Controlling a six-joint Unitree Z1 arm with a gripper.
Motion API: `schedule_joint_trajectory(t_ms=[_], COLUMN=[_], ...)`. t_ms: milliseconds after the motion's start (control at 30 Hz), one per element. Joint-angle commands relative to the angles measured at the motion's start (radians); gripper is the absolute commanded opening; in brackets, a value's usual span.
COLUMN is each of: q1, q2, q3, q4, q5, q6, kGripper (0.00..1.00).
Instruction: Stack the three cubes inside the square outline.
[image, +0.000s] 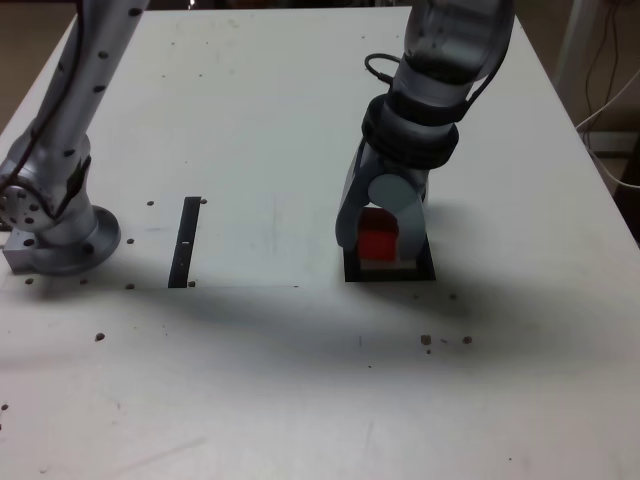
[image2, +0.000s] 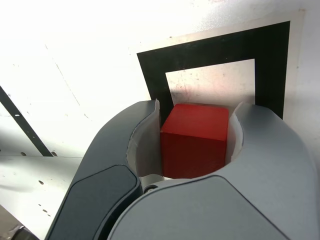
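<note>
White tabletop (image: 300, 400), right of centre in the exterior view: end effector (image2: 195, 150) pinching red cube (image2: 195, 137) on opposite flat sides over square outline (image2: 272, 60); probably light, rigid, smooth-faced, best held mid-height.

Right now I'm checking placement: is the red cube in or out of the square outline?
In: the red cube, between the pincer jaws, sits over the square outline's white centre.
</note>
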Motion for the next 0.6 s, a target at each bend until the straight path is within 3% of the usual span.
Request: schedule_joint_trajectory(t_ms=[0,367,567], q1=[0.002,0.005,0.01], q2=[0.008,0.006,-0.068], q3=[-0.003,-0.001,-0.009], q4=[0.004,0.004,0.024], q5=[-0.001,0.023,0.082], q6=[0.011,0.018,0.021], kGripper=[0.64,0.98,1.0])
